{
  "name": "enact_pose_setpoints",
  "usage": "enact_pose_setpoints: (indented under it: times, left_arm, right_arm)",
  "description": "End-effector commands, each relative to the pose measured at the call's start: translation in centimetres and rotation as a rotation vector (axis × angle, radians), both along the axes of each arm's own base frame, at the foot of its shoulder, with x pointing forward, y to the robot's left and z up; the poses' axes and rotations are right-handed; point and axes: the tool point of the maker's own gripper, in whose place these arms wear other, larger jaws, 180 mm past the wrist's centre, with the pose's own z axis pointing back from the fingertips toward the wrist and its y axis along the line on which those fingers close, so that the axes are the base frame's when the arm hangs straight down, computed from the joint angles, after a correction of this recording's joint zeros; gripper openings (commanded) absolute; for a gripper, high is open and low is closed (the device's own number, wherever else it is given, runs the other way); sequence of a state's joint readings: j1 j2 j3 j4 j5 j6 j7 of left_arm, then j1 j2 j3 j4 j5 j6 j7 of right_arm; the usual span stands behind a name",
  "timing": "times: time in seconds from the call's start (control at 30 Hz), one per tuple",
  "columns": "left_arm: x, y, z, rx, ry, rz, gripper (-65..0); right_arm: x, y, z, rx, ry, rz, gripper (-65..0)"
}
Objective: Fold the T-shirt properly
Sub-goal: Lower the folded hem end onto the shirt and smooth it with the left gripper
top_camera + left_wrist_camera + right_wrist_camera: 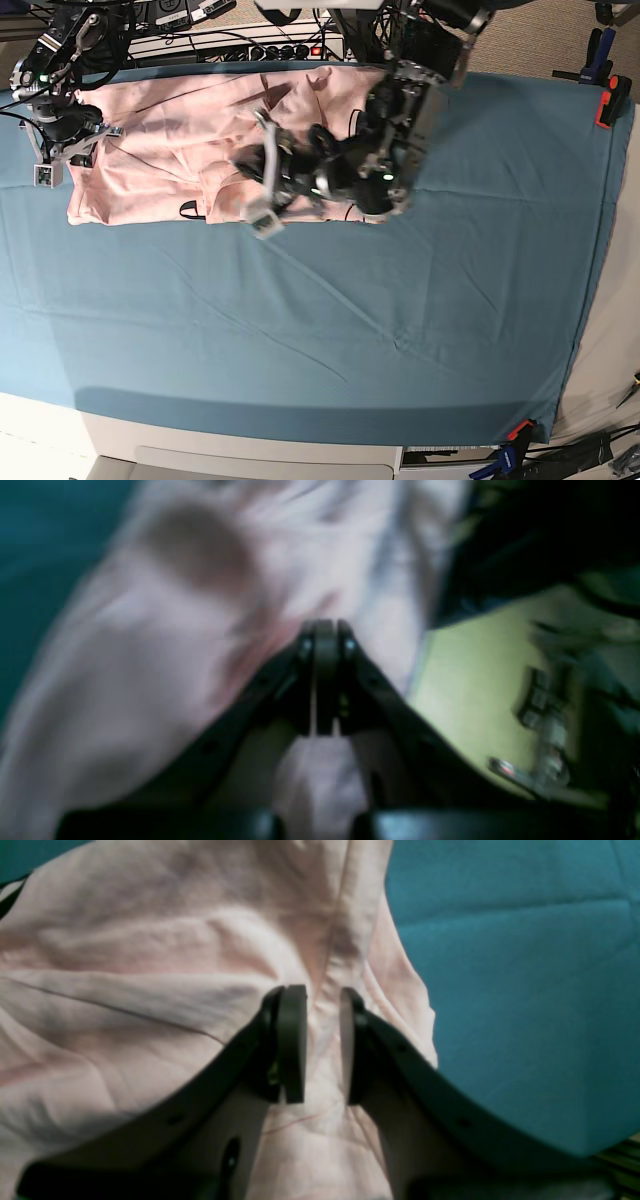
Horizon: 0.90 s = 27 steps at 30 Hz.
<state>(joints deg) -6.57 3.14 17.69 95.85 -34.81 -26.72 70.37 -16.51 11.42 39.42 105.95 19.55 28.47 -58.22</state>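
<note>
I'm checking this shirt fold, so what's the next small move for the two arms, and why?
Probably carry the left gripper on toward the right gripper and lay its cloth down. Only the left is shut on T-shirt fabric, and the shirt lies bunched at the far edge of the teal cloth, fold unfinished.

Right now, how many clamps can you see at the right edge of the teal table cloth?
3: one orange clamp at the far right corner, one blue clamp beyond it, one orange clamp at the near corner. Others may be hidden.

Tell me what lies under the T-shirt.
The teal cloth extends out from beneath the T-shirt on three sides. Whatever lies directly beneath the shirt is covered.
</note>
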Motion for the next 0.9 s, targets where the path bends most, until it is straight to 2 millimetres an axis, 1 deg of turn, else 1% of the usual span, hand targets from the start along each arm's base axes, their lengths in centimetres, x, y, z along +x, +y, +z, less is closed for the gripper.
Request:
enact_pose_setpoints:
  times: [0.0, 0.07, 0.17, 0.23, 0.3, 0.4, 0.6, 0.7, 0.77, 0.87]
  left_arm:
    - [1.5, 0.4, 1.2, -0.015, -0.048, 0.037, -65.0]
    - [2.4, 2.7, -0.1, 0.054, -0.049, 0.088, -65.0]
    - [2.7, 5.7, -2.0, 0.134, -0.027, 0.143, -65.0]
    - [2.3, 6.8, -2.9, 0.164, -0.012, 0.15, -65.0]
    - [1.7, 7.3, -3.5, 0.181, 0.0, 0.148, -65.0]
    - [0.9, 7.4, -4.1, 0.187, 0.017, 0.147, -65.0]
    - [-1.2, 7.1, -5.2, 0.18, 0.072, 0.139, -65.0]
    - [-2.0, 6.9, -5.5, 0.167, 0.094, 0.136, -65.0]
    - [-2.3, 6.4, -5.5, 0.154, 0.104, 0.137, -65.0]
    - [-3.0, 5.0, -5.0, 0.109, 0.128, 0.13, -65.0]
  right_arm:
    - [0.8, -0.4, 1.3, -0.021, -0.047, 0.009, -52.6]
    - [0.8, -0.4, 1.3, -0.021, -0.048, 0.01, -52.6]
    - [0.9, -0.2, 1.4, -0.006, -0.058, 0.014, -52.6]
    - [1.0, 0.0, 1.4, 0.003, -0.064, 0.015, -52.6]
    - [1.1, 0.0, 1.4, 0.006, -0.067, 0.016, -52.6]
    - [1.0, 0.0, 1.4, 0.005, -0.066, 0.016, -52.6]
    - [1.1, 0.0, 1.5, 0.005, -0.067, 0.016, -52.6]
    - [1.1, 0.0, 1.5, 0.005, -0.07, 0.017, -52.6]
    - [1.1, 0.0, 1.5, 0.004, -0.071, 0.017, -52.6]
    - [1.2, 0.0, 1.5, 0.004, -0.074, 0.017, -52.6]
